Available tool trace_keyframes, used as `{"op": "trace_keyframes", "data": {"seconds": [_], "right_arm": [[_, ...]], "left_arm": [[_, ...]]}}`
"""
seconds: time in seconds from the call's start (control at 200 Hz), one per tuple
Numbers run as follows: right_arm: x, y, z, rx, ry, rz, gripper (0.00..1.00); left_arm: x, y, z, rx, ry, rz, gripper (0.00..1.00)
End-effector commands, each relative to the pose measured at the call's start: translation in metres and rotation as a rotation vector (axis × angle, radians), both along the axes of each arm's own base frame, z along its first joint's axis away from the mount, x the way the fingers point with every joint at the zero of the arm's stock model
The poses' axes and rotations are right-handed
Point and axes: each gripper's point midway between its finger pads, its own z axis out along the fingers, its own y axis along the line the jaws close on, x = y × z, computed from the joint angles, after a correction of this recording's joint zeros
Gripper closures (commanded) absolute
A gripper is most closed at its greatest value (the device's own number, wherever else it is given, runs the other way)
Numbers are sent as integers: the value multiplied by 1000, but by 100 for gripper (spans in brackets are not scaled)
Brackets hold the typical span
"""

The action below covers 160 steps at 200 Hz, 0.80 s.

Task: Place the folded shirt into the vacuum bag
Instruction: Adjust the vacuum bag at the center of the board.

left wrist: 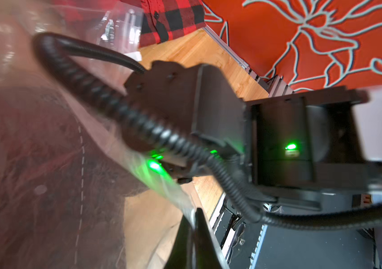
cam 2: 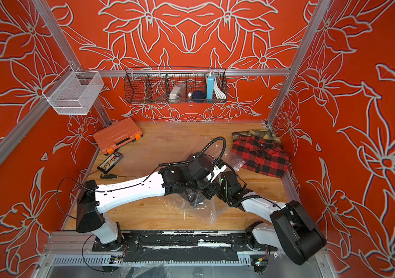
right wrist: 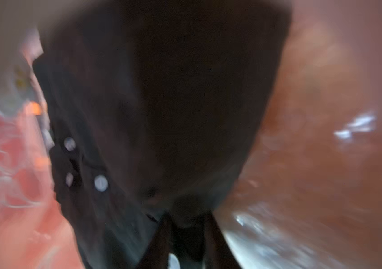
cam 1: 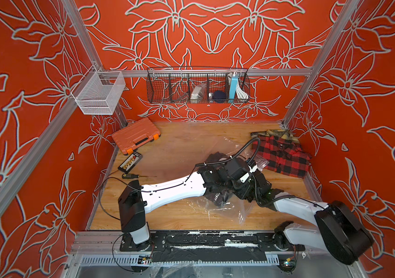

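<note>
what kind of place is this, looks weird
Most likely a purpose-built robot test cell, not a home. The left arm and right arm stand on a rail fronting a wooden tabletop. Aluminium frame posts box it in, and the red floral walls look like backdrop panels.

- Vacuum bag point(cam 1: 227, 214) point(cam 2: 201, 214): clear, crinkled plastic, lying rumpled in the middle of the wooden bench point(cam 1: 167, 149).
- Dark shirt point(right wrist: 162, 93): near-black fabric with small white polka dots, bunched. In the left wrist view it shows through the bag's plastic point(left wrist: 34, 163); in a top view it lies mid-bench point(cam 1: 219, 202).
</note>
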Motion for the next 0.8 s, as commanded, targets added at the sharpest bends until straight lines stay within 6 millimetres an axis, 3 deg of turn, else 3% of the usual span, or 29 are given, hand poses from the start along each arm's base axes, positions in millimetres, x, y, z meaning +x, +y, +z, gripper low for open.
{"op": "trace_keyframes", "data": {"seconds": [0.0, 0.205, 0.385, 0.62, 0.796], "right_arm": [[20, 20, 13, 101, -99, 3, 83], [49, 55, 23, 185, -169, 76, 93], [59, 70, 51, 229, -278, 137, 97], [38, 67, 61, 138, -337, 274, 100], [16, 68, 40, 117, -277, 318, 100]], "left_arm": [[-20, -16, 2, -1, -2, -90, 97], [-26, -18, -5, 35, -6, -112, 97], [-14, -3, -11, 81, -37, -76, 95], [16, 19, 0, 60, -56, -4, 94], [22, 15, 11, -1, -48, -12, 94]]}}
